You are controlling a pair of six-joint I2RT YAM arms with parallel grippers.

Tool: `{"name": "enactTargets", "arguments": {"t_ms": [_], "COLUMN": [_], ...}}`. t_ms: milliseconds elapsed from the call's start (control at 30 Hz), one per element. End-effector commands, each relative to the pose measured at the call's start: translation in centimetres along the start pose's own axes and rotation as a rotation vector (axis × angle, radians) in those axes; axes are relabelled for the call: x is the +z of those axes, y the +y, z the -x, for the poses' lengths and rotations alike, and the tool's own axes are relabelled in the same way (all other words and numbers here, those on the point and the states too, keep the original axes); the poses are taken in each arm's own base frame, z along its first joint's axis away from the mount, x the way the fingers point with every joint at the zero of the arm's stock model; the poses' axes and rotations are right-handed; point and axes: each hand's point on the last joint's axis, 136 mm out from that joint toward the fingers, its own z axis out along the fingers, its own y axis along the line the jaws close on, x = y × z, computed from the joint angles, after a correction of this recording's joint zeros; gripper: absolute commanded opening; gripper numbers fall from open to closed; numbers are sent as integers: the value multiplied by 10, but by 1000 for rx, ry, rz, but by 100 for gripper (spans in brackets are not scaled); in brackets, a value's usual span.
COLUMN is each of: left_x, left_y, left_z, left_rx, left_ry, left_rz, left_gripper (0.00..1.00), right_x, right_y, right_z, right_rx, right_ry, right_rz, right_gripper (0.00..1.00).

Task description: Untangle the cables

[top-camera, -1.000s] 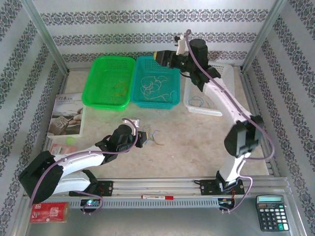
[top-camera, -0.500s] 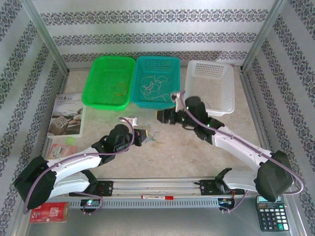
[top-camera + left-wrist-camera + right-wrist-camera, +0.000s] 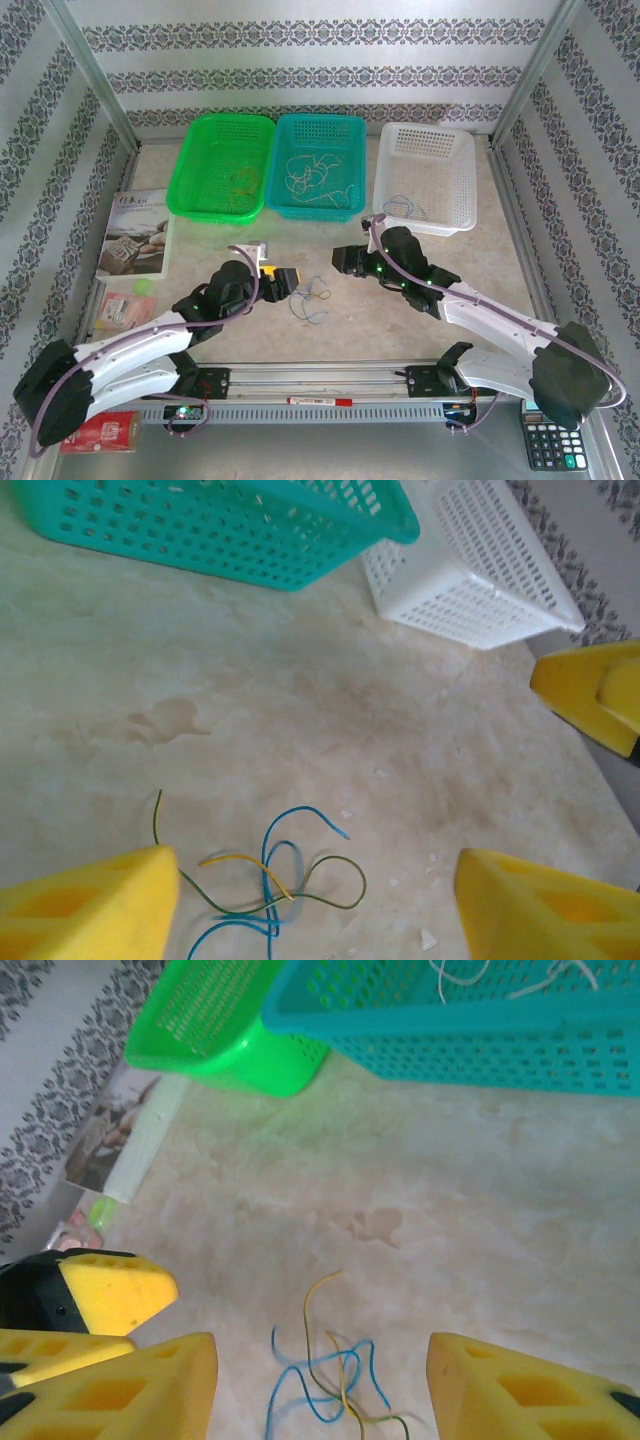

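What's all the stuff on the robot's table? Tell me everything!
green basket: one, far left.
teal basket: one, far middle.
white basket: one, far right.
cables: small tangle, blue, yellow, green, on the table between the grippers; more in the teal basket.
booklet: one, whitish, left side.
calculator: one, dark, near right corner.
red packet: one, near left corner.
left gripper: one, yellow, open.
right gripper: one, yellow, open.

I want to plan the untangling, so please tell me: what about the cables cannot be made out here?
- Loose tangle: lower ends cut off by the bottom edge, both wrist views.
- Its crossings, top external view: wires too thin to tell which lies above.
- Cables in the teal basket: too small to count, top external view.
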Motion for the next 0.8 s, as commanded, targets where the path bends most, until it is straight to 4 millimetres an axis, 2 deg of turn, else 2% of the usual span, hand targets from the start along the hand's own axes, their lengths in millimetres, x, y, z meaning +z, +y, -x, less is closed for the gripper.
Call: {"name": "enactTargets", "arguments": {"t_ms": [0,167,333,400,533,767], "left_x": [-17,-45,-48,-43,-23,12], "left_y": [-3,-24,-40,-43,-47,-46], "left_z": [26,76,98,99,87,52], "left_rx": [23,103,156,172,178,133], "left_ry": [-61,-151,-127,-94,-2,154], "left_rz": [60,77,85,86,75,35], "left_gripper": [82,94,99,100,100,100], "right_x": [-4,-3,0,1,-3,-20], "right_y": [4,1,-3,-6,-10,-15], "right_z": [6,4,-4,-7,-8,13], "right_rx": [-3,1,8,13,18,39], "right_ry": [-43,-35,-9,-3,-13,-64], "right_rz": [-2,-13,-18,-25,-41,-43], "right_gripper": [58,57,57,57,57,57]}}
